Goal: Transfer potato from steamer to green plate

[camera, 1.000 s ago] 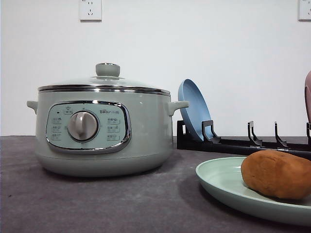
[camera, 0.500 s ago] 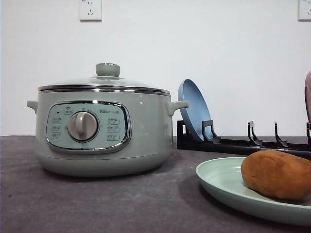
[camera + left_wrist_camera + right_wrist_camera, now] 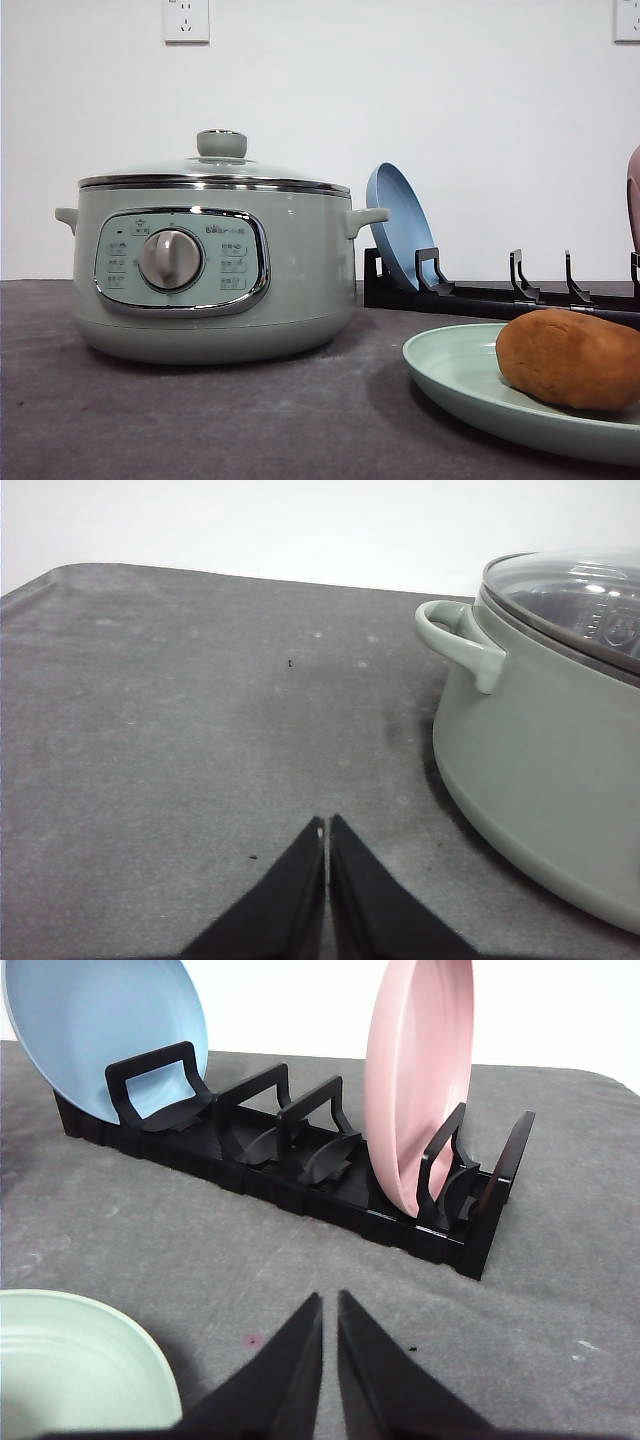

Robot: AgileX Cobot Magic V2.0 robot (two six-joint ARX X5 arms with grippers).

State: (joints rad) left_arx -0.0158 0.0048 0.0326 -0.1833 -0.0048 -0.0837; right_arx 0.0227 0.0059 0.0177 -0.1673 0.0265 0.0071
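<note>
The orange-brown potato (image 3: 572, 358) lies on the pale green plate (image 3: 450, 370) at the front right of the grey table. The sage-green steamer (image 3: 210, 265) stands at the left with its glass lid on. In the left wrist view my left gripper (image 3: 327, 825) is shut and empty, low over bare table, with the steamer (image 3: 540, 730) and its side handle beside it. In the right wrist view my right gripper (image 3: 330, 1300) is shut with nothing in it, over the table between the green plate's rim (image 3: 120, 1345) and the plate rack.
A black plate rack (image 3: 300, 1170) stands at the back right, holding a blue plate (image 3: 100, 1030) and a pink plate (image 3: 415, 1080) on edge. The blue plate (image 3: 400, 225) leans just behind the steamer's right handle. A white wall closes off the back.
</note>
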